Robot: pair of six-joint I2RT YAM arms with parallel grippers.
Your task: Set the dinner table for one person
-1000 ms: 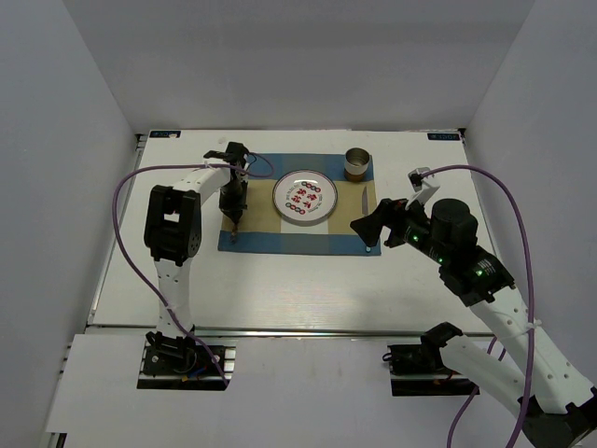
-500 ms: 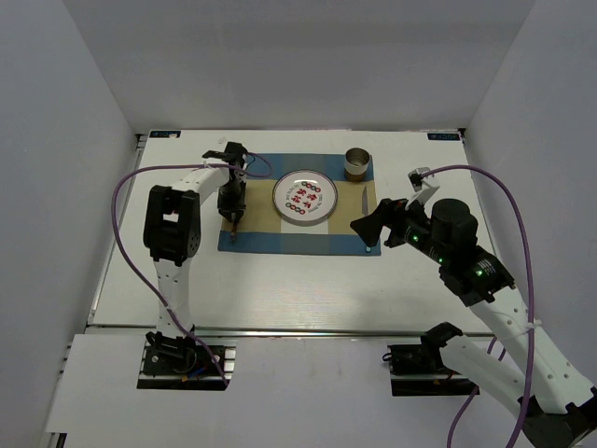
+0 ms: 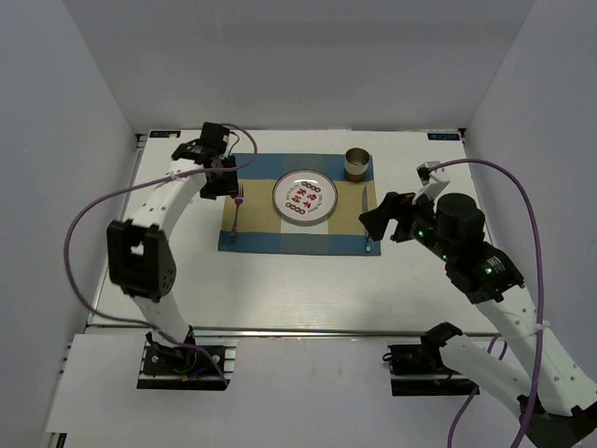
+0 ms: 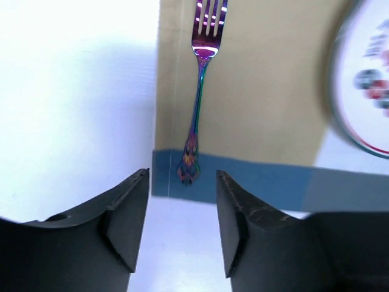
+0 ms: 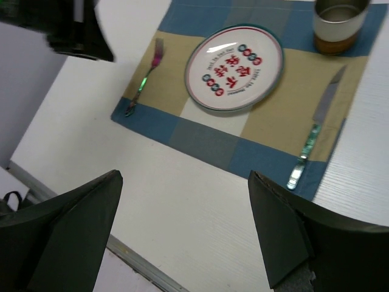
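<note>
So the fork (image 4: 200, 91) lies left of the plate (image 5: 234, 67), knife (image 5: 316, 125) right, cup (image 5: 337, 21) by the knife tip, all on the mat (image 5: 200, 143) mid-desk (image 3: 280, 289). Proper setting, I reckon. My left gripper (image 4: 182, 175) hangs spread over the fork handle, right gripper (image 5: 185, 176) spread too, both empty.

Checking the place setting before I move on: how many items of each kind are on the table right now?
Placemat: 1
Plate: 1
Fork: 1
Knife: 1
Cup: 1
Total: 5
</note>
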